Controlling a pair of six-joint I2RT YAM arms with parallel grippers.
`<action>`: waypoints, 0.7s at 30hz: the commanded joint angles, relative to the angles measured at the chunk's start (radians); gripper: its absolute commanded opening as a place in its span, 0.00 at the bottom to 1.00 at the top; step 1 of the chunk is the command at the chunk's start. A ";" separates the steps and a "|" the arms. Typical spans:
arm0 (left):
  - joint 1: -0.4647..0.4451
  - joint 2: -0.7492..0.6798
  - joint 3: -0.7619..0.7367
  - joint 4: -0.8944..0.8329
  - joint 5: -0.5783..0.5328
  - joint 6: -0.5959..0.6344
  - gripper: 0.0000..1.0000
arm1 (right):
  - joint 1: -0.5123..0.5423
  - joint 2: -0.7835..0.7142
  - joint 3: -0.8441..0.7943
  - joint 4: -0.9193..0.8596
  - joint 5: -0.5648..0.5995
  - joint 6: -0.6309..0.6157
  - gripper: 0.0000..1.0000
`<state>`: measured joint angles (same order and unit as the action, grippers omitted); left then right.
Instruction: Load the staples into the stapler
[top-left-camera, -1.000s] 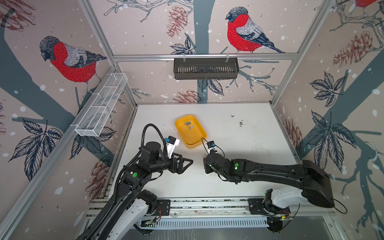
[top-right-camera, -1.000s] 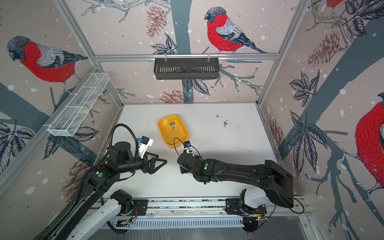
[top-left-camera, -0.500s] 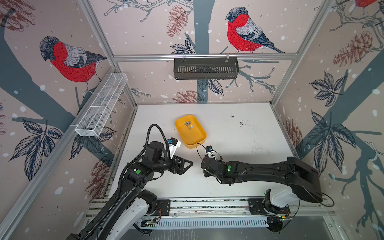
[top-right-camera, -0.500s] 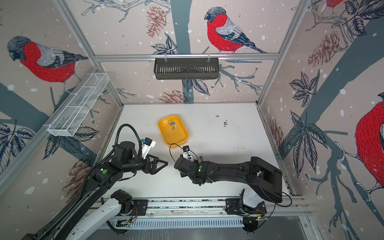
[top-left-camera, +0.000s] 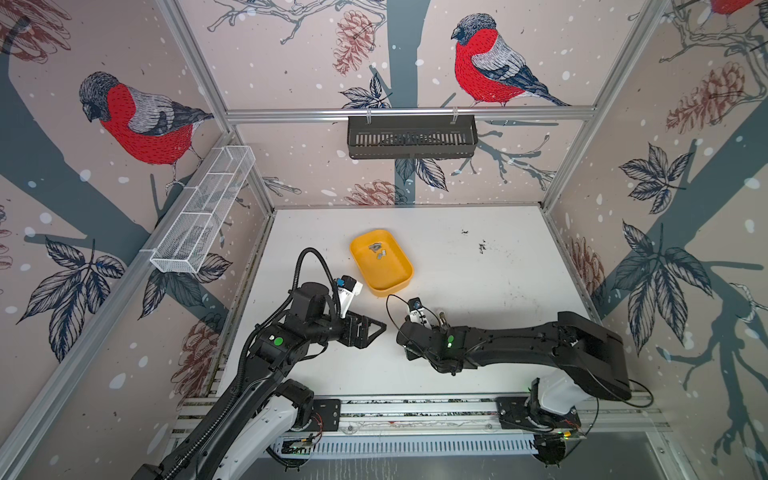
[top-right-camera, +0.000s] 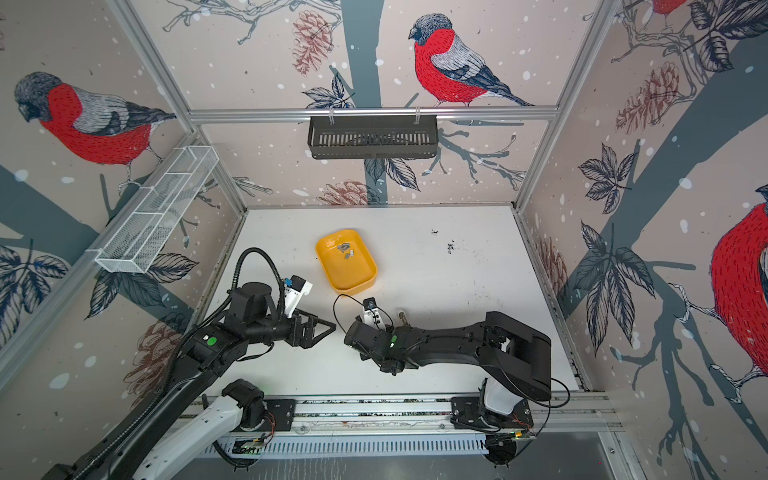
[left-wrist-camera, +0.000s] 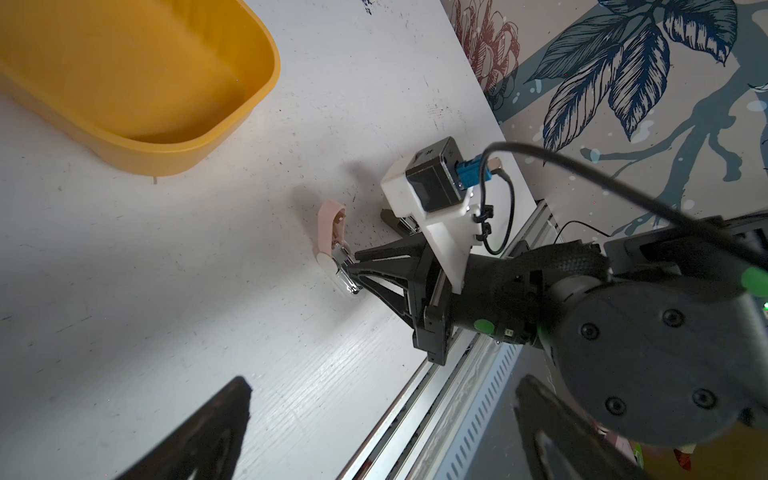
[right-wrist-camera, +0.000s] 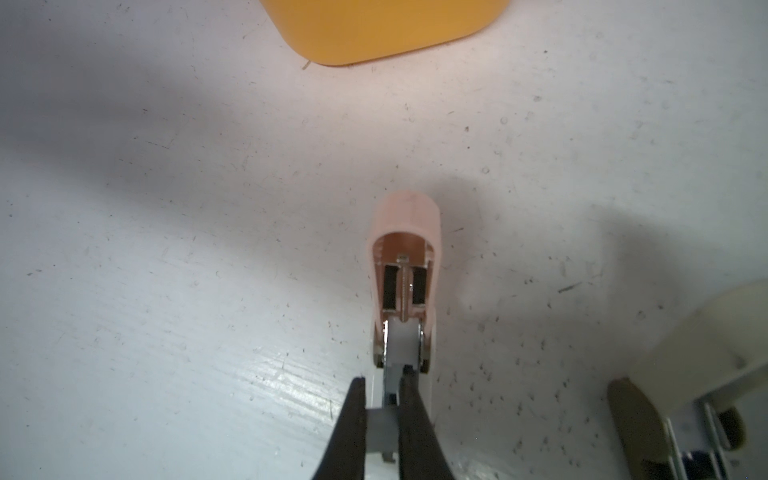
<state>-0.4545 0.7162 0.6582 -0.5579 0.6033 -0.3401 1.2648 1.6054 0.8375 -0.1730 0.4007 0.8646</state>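
- Right gripper: jaws clamped on a strip of staples at the metal rail of the pink stapler, whose lid is swung open, on the white table.
- Left gripper: jaws wide apart, empty, facing the stapler from nearby.
- Staples: most loose in the yellow tray, beyond both grippers.

Right hand at pink stapler

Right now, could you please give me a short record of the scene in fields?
staples: most lying in the yellow tray
stapler: pink, lid swung open
right gripper: shut on a strip of staples at the stapler's metal rail
left gripper: open, empty, pointing toward the stapler
table: white; a second stapler lies by the right arm
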 joint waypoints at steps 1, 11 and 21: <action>0.002 0.000 -0.002 0.013 0.018 0.010 0.99 | 0.002 0.007 0.008 -0.014 0.032 0.016 0.11; 0.001 -0.002 -0.003 0.016 0.023 0.012 0.99 | 0.005 0.019 0.017 -0.031 0.049 0.028 0.10; 0.002 -0.006 -0.004 0.018 0.025 0.012 0.99 | 0.008 0.038 0.026 -0.047 0.056 0.033 0.10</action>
<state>-0.4545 0.7128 0.6548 -0.5575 0.6071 -0.3401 1.2686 1.6390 0.8577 -0.1940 0.4335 0.8898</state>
